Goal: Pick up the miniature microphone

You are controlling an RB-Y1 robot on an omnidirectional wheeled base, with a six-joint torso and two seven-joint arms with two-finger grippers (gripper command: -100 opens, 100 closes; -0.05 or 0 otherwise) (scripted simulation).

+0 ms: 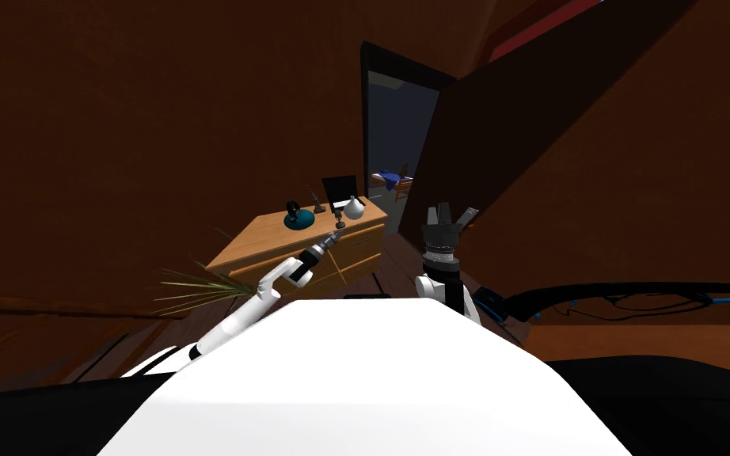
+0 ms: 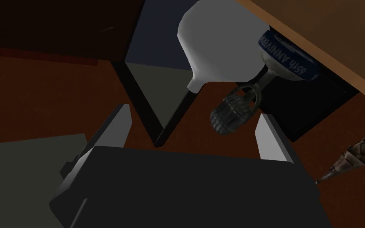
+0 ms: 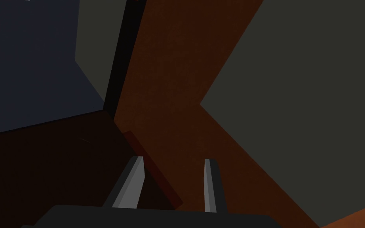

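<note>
my left end effector (image 2: pixel 193 110) reaches toward the front corner of the wooden tabletop (image 1: pixel 272 237), its fingers (image 2: pixel 118 122) spread wide and gripping nothing, since the miniature microphone (image 2: pixel 231 114) has to sit between them before i close. its dark mesh head hangs just ahead of my fingertips, nearer one finger than the other, and its stem runs to a round blue base (image 2: pixel 286 63) standing on the tabletop. a white flask (image 2: pixel 221 43) stands right beside it, so i judge the approach must be narrow to avoid knocking it. my right end effector (image 1: pixel 450 215) is raised at my side, fingers apart and empty, clear of the work. the tabletop caps a chest of drawers in a dim, brown-walled room, with an open doorway (image 1: pixel 399 134) beyond
</note>
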